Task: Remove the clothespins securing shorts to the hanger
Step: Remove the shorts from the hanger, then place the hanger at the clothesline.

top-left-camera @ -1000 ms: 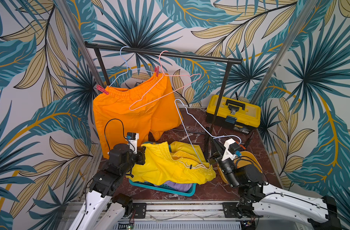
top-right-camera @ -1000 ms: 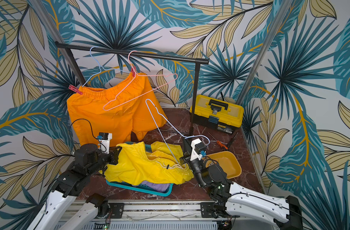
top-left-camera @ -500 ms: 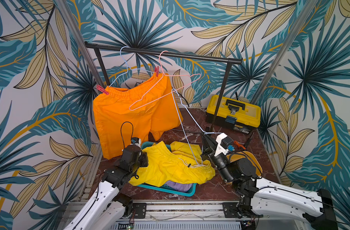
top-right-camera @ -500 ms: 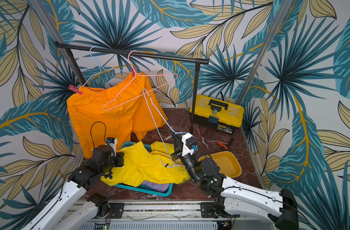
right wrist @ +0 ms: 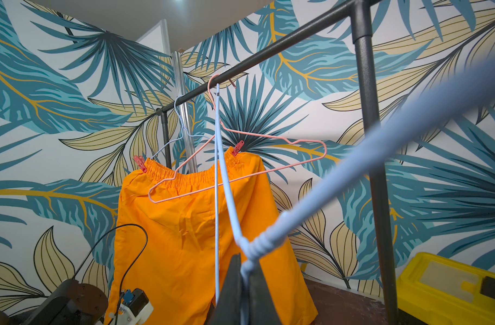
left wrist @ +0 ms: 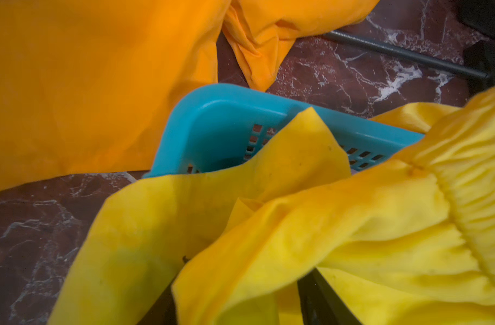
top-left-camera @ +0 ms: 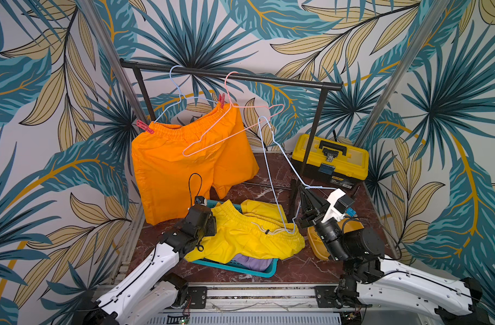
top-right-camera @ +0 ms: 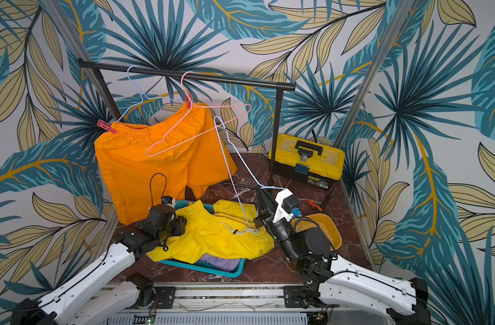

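Your right claw (right wrist: 245, 277) is clamped on the bare blue hanger (right wrist: 264, 242). Your left claw (top-left-camera: 209, 223) gapes above the yellow shorts (top-left-camera: 249, 236) on the basket (top-left-camera: 235, 270). Two red clothespins (top-left-camera: 145, 127) hold the orange shorts (top-left-camera: 184, 166) at the rail (top-left-camera: 269, 80). Park the hanger, then pinch those, I judge.

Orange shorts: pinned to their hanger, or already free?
Pinned. Two red clothespins, one at each end of the waistband, clip the orange shorts to the blue hanger on the rail.
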